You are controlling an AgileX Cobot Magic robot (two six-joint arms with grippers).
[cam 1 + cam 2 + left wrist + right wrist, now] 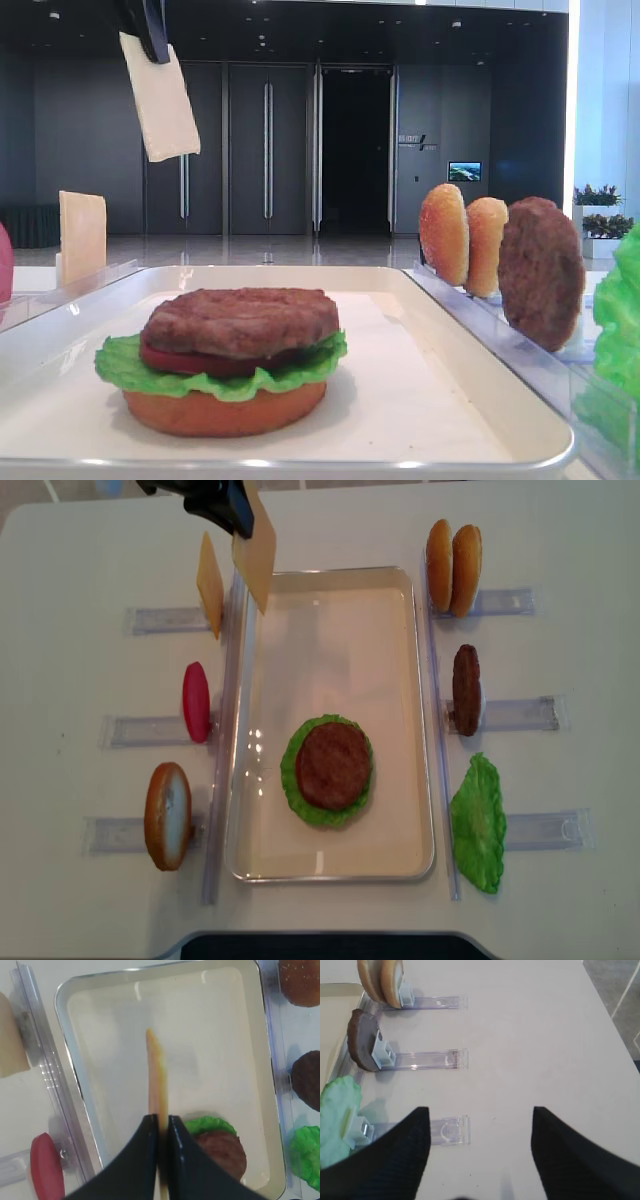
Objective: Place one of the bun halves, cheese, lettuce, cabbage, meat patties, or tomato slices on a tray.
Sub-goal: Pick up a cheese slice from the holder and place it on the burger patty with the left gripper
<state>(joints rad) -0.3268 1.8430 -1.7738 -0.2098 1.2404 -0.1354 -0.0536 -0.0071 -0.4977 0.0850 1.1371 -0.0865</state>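
Observation:
My left gripper (235,515) is shut on a pale cheese slice (258,560) that hangs above the far left corner of the white tray (330,872). The left wrist view shows the cheese (155,1070) edge-on between the jaws of the left gripper (162,1119), over the tray (65,1035). On the tray sits a stack of bun, tomato and lettuce (120,365), topped by a meat patty (240,320). My right gripper (480,1109) is open over bare table by a clear holder (447,1130), holding nothing.
Left of the tray, clear holders carry a second cheese slice (210,585), a tomato slice (196,702) and a bun half (167,815). On the right stand two bun halves (452,555), a patty (466,688) and a lettuce leaf (478,820).

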